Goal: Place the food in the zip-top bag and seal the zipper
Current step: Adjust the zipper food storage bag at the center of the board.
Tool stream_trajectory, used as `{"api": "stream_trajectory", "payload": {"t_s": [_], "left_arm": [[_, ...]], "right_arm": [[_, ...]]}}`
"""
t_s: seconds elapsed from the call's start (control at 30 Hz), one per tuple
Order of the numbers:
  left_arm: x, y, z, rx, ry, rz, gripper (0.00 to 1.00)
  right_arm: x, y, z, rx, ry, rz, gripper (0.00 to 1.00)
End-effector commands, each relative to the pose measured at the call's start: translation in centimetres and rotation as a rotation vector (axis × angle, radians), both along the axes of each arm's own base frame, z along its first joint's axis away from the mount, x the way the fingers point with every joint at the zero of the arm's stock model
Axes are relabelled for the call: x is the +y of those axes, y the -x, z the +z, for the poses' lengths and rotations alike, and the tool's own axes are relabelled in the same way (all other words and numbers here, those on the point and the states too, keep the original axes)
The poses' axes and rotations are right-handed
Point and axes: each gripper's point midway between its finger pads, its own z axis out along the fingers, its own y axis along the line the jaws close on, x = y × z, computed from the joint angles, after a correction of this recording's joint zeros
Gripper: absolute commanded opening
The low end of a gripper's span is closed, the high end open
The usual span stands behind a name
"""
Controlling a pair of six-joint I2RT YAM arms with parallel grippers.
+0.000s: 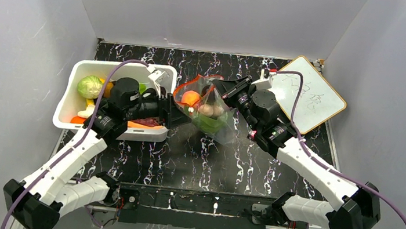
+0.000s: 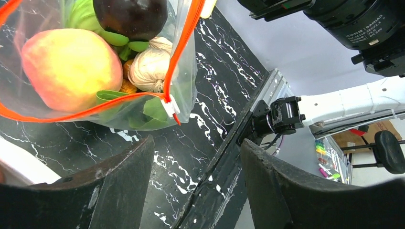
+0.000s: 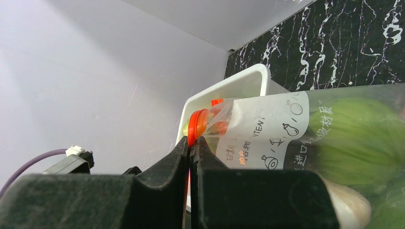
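The clear zip-top bag point(image 1: 212, 113) hangs mid-table with its mouth open. Inside lie an orange peach point(image 2: 71, 69), a dark eggplant point(image 2: 130, 16), a pale garlic bulb point(image 2: 150, 69) and green leaves point(image 2: 148, 112). My right gripper point(image 3: 191, 142) is shut on the red-orange zipper point(image 3: 196, 124) at the far end of the mouth and holds the bag up. My left gripper point(image 2: 197, 143) stands open just short of the zipper's white slider point(image 2: 170, 109), with nothing between its fingers. In the top view it point(image 1: 177, 114) sits at the bag's left edge.
A white bin point(image 1: 77, 70) at the left holds a cabbage point(image 1: 90, 86) and other toy food, partly covered by my left arm. A whiteboard point(image 1: 308, 95) lies at the back right. Grey walls close in on three sides.
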Motion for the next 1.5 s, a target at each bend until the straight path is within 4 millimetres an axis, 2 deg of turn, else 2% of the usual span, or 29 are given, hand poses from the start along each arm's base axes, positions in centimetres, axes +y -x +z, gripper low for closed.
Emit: {"api": "stream_trajectory", "payload": {"t_s": [0.0,0.27,0.4,0.5,0.53,0.6,0.8,1.0,1.13,1.27,1.37,1.47], "left_arm": [[-0.9,-0.8,1.2,-0.085,0.044,-0.026,0.63],[-1.5,-3.4,0.6,-0.136,0.073,0.033,0.5],[-1.7,-4.2,0.1,-0.135,0.067,0.048,0.4],[-1.7,-4.5,-0.3,-0.137,0.061,0.053,0.29],[-1.8,-4.6,-0.4,-0.137,0.058,0.052,0.23],[-1.8,-4.6,-0.7,-0.134,0.053,0.05,0.01],[-1.4,-4.0,-0.1,-0.189,0.009,0.018,0.0],[-1.3,-2.4,-0.2,-0.245,-0.056,-0.105,0.0],[-1.4,-1.1,-0.2,-0.268,-0.105,-0.215,0.0],[-1.1,-0.2,0.2,-0.343,-0.141,-0.296,0.0],[-1.0,0.1,0.3,-0.414,-0.158,-0.34,0.0],[-1.2,0.3,0.1,-0.46,-0.174,-0.398,0.0]], "right_arm": [[-0.6,-0.2,6.6,-0.127,-0.191,-0.04,0.0],[-0.3,-0.2,6.5,-0.115,-0.216,-0.027,0.0],[-0.3,-0.1,6.1,-0.107,-0.215,-0.023,0.0],[-0.4,0.1,5.7,-0.099,-0.224,-0.024,0.0],[-0.5,0.1,5.6,-0.097,-0.226,-0.025,0.0],[-0.5,0.1,5.4,-0.096,-0.223,-0.025,0.0],[-0.9,0.8,3.4,-0.087,-0.144,-0.018,0.0],[-1.9,3.5,0.1,-0.179,0.12,0.064,0.34],[-2.0,6.3,-1.2,-0.359,0.403,0.217,0.51],[-2.9,8.5,-0.4,-0.554,0.604,0.311,0.58],[-3.2,10.2,1.9,-0.748,0.689,0.36,0.59],[-2.5,11.1,3.3,-0.884,0.781,0.447,0.59]]}}
